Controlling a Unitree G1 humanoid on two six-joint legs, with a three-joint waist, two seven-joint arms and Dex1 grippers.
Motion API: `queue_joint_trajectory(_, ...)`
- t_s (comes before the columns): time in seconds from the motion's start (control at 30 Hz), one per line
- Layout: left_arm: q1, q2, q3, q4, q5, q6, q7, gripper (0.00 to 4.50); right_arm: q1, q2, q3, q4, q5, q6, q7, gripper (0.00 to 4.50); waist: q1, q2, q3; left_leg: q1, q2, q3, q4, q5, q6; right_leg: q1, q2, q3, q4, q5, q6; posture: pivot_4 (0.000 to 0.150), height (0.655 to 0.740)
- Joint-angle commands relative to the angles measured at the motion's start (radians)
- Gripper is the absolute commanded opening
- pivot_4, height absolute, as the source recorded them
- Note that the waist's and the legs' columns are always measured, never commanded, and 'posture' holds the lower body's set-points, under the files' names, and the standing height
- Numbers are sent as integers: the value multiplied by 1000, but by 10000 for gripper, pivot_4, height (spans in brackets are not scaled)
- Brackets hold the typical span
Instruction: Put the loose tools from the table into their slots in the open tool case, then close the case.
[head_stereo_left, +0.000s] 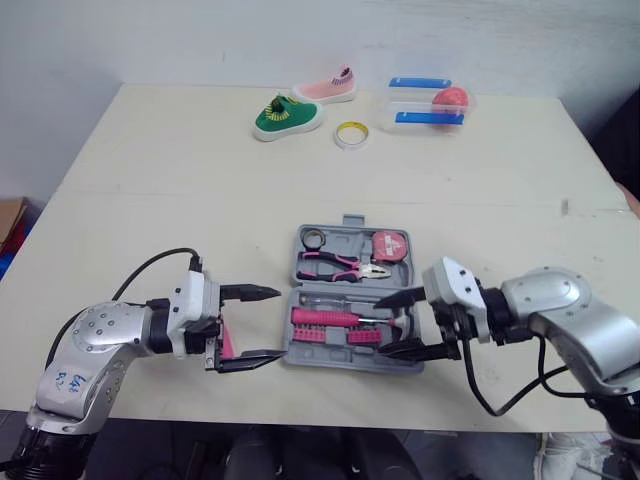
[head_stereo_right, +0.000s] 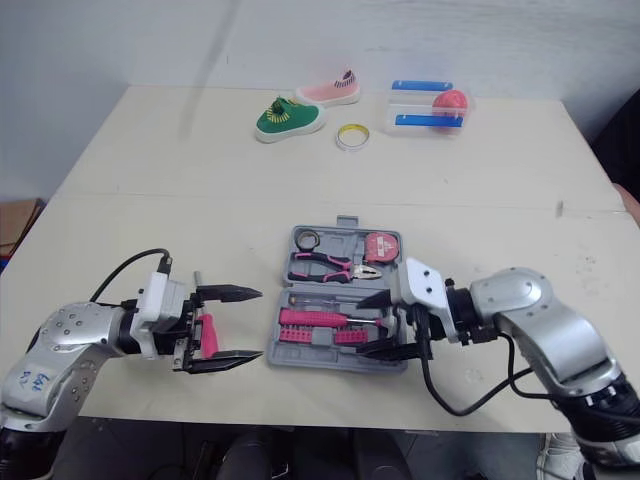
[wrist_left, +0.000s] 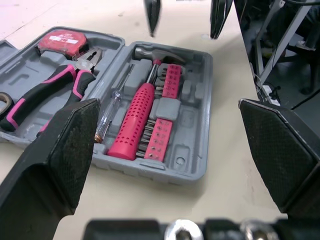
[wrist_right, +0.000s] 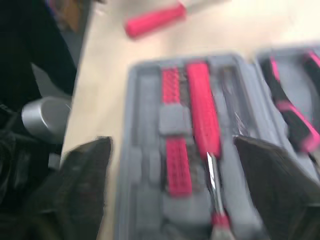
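The grey tool case (head_stereo_left: 392, 361) lies open near the table's front edge. It holds pink-handled pliers (head_stereo_left: 335, 264), a tape measure (head_stereo_left: 390, 245), a pink-handled hammer (head_stereo_left: 325, 318) and bit strips. A loose pink-handled tool (head_stereo_right: 208, 335) lies on the table left of the case, beneath the base of my left gripper (head_stereo_left: 280, 323), which is open and points at the case's left side. My right gripper (head_stereo_left: 382, 326) is open over the right end of the case's front half, above the hammer head (wrist_left: 150, 51). The right wrist view shows the loose pink-handled tool (wrist_right: 155, 20) beyond the case.
At the far side of the table lie a green shoe (head_stereo_left: 288, 116), a pink shoe (head_stereo_left: 326, 88), a roll of tape (head_stereo_left: 351, 134) and a clear box with blue lids and a red ball (head_stereo_left: 425, 103). The table's front edge runs just below both grippers.
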Motion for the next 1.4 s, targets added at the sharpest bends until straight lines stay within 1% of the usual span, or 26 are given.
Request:
queue_joint_trajectory(0.03,-20,0,-1,-10,-7,-10,-7,45000,13,50,15,96,-87,-218,18,15700,-1,0,0,0,0,0,0,0,0,0,0,0,0,0,1,1500,7400)
queue_joint_trajectory(0.13,-26,4,0,-4,-6,-10,-12,45000,18,80,27,165,-121,-289,29,1995,-1,0,0,1,0,1,1,1,1,1,1,0,1,1,1,1500,7400)
queue_joint_trajectory(0.17,-28,5,1,-2,-5,-9,-14,45000,17,83,34,183,-135,-311,34,843,-1,0,0,1,0,1,1,1,2,1,1,0,1,1,2,1500,7400)
queue_joint_trajectory(0.33,-26,11,7,-4,-8,-6,-17,45000,18,97,52,221,-160,-339,40,843,0,0,0,1,0,0,2,1,2,1,1,0,2,1,2,1500,7400)
queue_joint_trajectory(0.4,-22,14,9,-5,-7,-4,-16,45000,17,112,63,252,-195,-351,16,843,0,0,0,1,0,0,2,1,2,1,0,0,2,1,2,1500,7400)
queue_joint_trajectory(0.47,-18,17,9,-11,-7,-3,-13,45000,31,106,78,271,-218,-369,29,843,0,0,0,2,1,0,2,2,2,2,1,0,2,2,2,1500,7400)
queue_joint_trajectory(0.6,-19,20,10,-6,-4,-5,-13,45000,37,104,106,278,-249,-372,23,843,1,-1,0,9,0,0,0,1,2,10,0,0,0,2,2,1500,7400)
queue_joint_trajectory(0.63,-19,20,10,-7,-3,-5,-11,45000,39,108,114,276,-253,-362,19,843,1,-1,0,14,0,0,-1,1,1,15,0,0,-2,1,1,1500,7400)
queue_joint_trajectory(0.67,-19,19,10,-5,-1,-6,-10,45000,37,116,127,275,-268,-357,11,843,1,-1,0,16,0,0,-1,0,1,17,-1,0,-3,1,1,1500,7400)
queue_joint_trajectory(0.8,-14,19,12,0,1,-11,-9,45000,30,119,181,255,-320,-276,-20,843,-2,-6,-3,17,1,0,-2,0,0,18,-1,0,-3,1,0,1500,7400)
queue_joint_trajectory(0.9,-11,18,16,3,6,-17,-5,45000,21,132,179,244,-330,-269,-47,843,-3,-8,-4,18,2,0,-2,0,-1,18,0,-1,-2,2,-3,1500,7400)
queue_joint_trajectory(0.97,-7,10,27,4,19,-33,12,45000,22,144,130,226,-281,-289,-54,843,-4,-8,-5,19,2,0,-2,0,-2,18,1,-1,-2,2,-4,1500,7400)
queue_joint_trajectory(1.07,10,-9,76,11,23,-65,50,45000,60,182,-12,188,-29,-360,64,843,1,-8,-4,18,3,0,-2,0,-2,18,1,-2,-2,3,-5,1500,7400)
queue_joint_trajectory(1.1,18,-13,99,14,16,-66,65,45000,74,198,-74,182,41,-379,76,843,2,-7,-3,18,3,0,-3,0,-2,18,0,-2,-3,2,-5,1500,7400)
queue_joint_trajectory(1.13,28,-17,121,17,15,-72,77,45000,85,201,-126,183,77,-407,83,843,3,-7,-2,17,3,-1,-3,0,-2,18,0,-2,-3,2,-5,1500,7400)
queue_joint_trajectory(1.2,62,-15,167,25,13,-75,92,45000,105,129,-187,175,97,-347,96,843,4,-6,-2,15,3,0,-2,-1,-1,17,-1,-2,-4,2,-5,1500,7400)
queue_joint_trajectory(1.27,102,-5,213,45,23,-95,91,45000,121,65,-255,159,193,-205,86,843,3,-6,-2,15,2,0,-2,-2,1,17,-3,-2,-5,2,-4,1500,7400)
queue_joint_trajectory(1.3,130,4,249,64,29,-106,89,45000,129,53,-303,176,202,-221,77,3423,3,-6,-2,16,2,0,-3,-2,2,17,-4,-1,-6,2,-4,1500,7400)
queue_joint_trajectory(1.37,184,16,357,133,57,-142,117,45000,174,2,-399,275,124,-381,126,9973,2,-7,-2,15,2,0,-3,-2,2,17,-4,-2,-7,3,-4,1500,7400)
queue_joint_trajectory(1.4,205,19,417,184,92,-180,151,45000,192,-15,-454,346,93,-446,131,13616,2,-7,-2,16,2,0,-3,-3,2,18,-4,-2,-7,2,-4,1500,7400)
